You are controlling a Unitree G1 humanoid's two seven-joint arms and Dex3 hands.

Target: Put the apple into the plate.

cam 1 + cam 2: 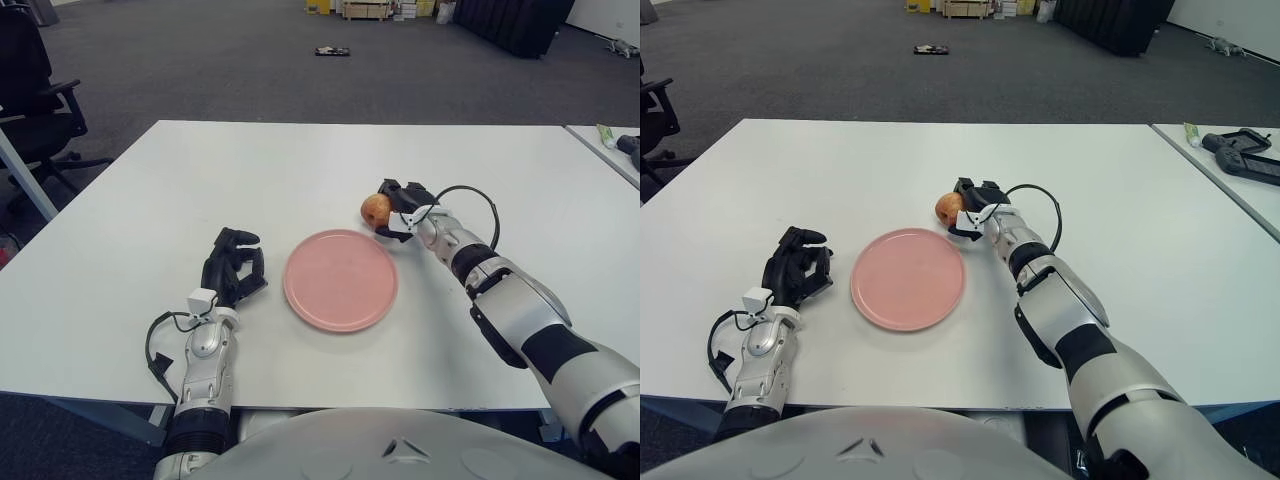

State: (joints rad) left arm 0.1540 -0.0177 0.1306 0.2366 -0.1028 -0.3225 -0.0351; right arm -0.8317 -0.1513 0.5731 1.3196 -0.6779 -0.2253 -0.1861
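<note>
Apple [375,208] in closing right robot hand [398,207] (beyond plate [340,279]).

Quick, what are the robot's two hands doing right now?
Right hand: closing on the apple, just beyond the plate.
Left hand: curled, holding nothing, left of the plate.
</note>
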